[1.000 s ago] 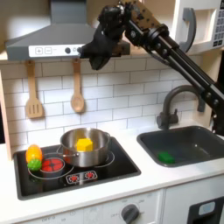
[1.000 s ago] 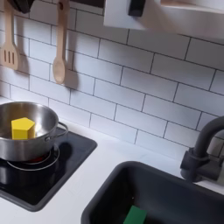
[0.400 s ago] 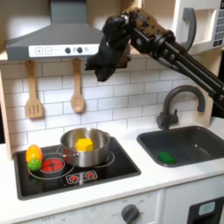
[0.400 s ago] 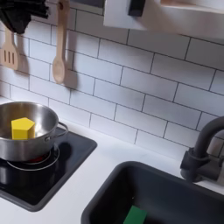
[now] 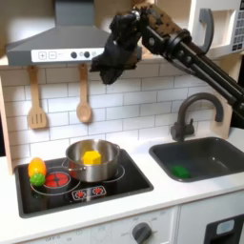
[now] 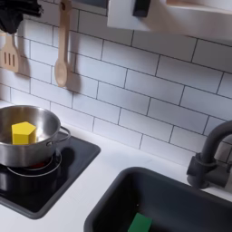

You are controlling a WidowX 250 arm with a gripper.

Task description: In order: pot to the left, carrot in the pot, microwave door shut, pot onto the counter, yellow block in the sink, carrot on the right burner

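Claw (image 5: 107,74) hangs high above the cooktop (image 5: 114,185), near the hood; whether its fingers are apart or together I cannot tell. Pot (image 5: 93,160) sits on the first exterior view's right burner, yellow block (image 6: 23,133) inside. Carrot (image 5: 37,172) lies on the left burner. Sink (image 5: 217,165) holds a green piece (image 5: 180,172).
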